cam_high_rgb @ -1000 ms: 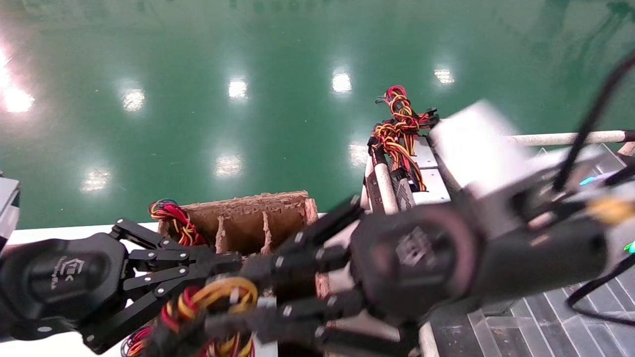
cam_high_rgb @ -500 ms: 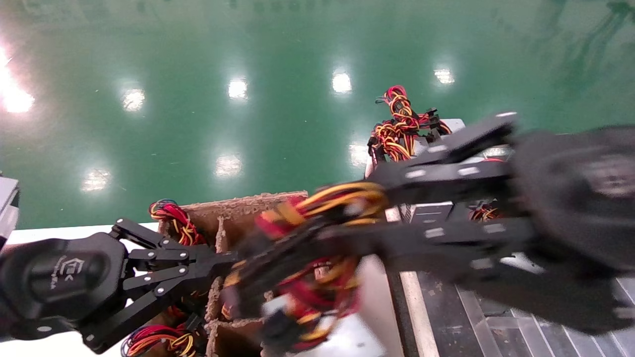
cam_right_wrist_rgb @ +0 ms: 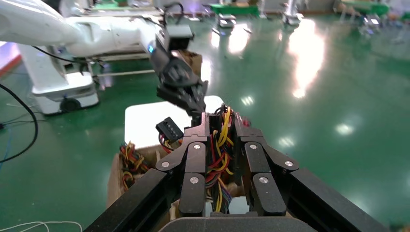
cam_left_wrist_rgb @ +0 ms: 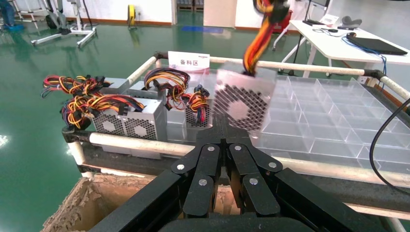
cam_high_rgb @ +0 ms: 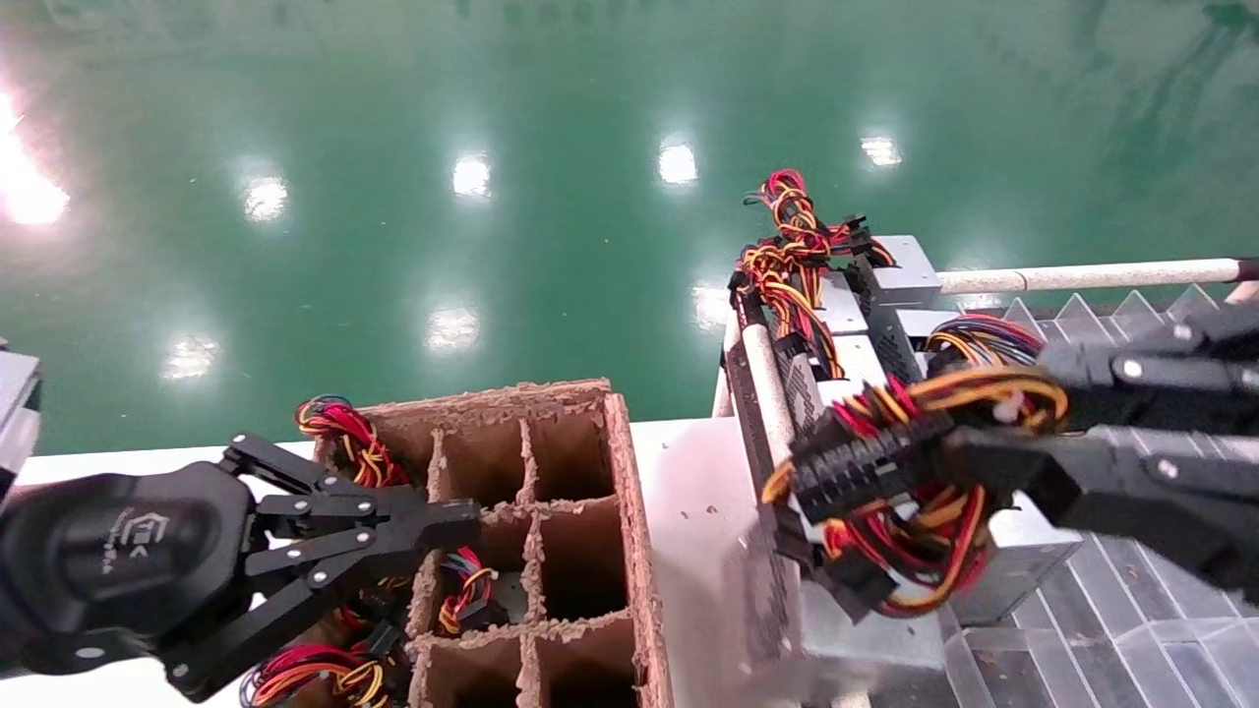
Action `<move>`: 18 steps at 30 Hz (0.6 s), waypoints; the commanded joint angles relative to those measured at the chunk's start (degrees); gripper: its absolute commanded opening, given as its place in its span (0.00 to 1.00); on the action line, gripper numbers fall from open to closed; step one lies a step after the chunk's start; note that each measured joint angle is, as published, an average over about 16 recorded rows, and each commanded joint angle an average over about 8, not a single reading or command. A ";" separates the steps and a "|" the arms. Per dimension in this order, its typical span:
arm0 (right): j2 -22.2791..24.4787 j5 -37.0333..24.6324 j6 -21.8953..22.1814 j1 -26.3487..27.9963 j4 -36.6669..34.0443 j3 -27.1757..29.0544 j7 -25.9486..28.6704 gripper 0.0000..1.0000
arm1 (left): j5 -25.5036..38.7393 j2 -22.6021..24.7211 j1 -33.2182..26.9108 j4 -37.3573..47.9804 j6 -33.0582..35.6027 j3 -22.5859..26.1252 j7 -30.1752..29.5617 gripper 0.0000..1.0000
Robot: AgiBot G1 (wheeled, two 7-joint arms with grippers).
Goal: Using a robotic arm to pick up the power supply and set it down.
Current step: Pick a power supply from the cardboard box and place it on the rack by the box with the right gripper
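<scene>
My right gripper is shut on the red, yellow and black wire bundle of a silver-grey power supply. The box hangs below the fingers at the near-left corner of the rack. In the right wrist view the wires run between the shut fingers of the right gripper. The left wrist view shows this power supply dangling with its honeycomb vent facing the camera. My left gripper hovers shut and empty over the cardboard box.
The brown cardboard box has divider cells, some holding wired units. Other power supplies line the rack's far-left side, with wire bundles on top. Clear plastic trays fill the rack, which has a white pipe rail. The floor is green.
The right gripper has swung from above the cardboard box rightward to the rack's edge, carrying the power supply by its wires. The left gripper has not moved.
</scene>
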 commanded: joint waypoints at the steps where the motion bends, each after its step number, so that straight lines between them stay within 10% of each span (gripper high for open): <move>1: 2.60 -0.04 1.35 -0.69 1.91 -0.30 0.50 0.00 | 0.00 0.00 0.00 0.00 0.00 0.00 0.00 0.00; 18: 14.63 7.64 4.93 -8.37 2.56 -7.89 -8.26 0.00 | 0.00 0.00 0.00 0.00 0.00 0.00 0.00 0.00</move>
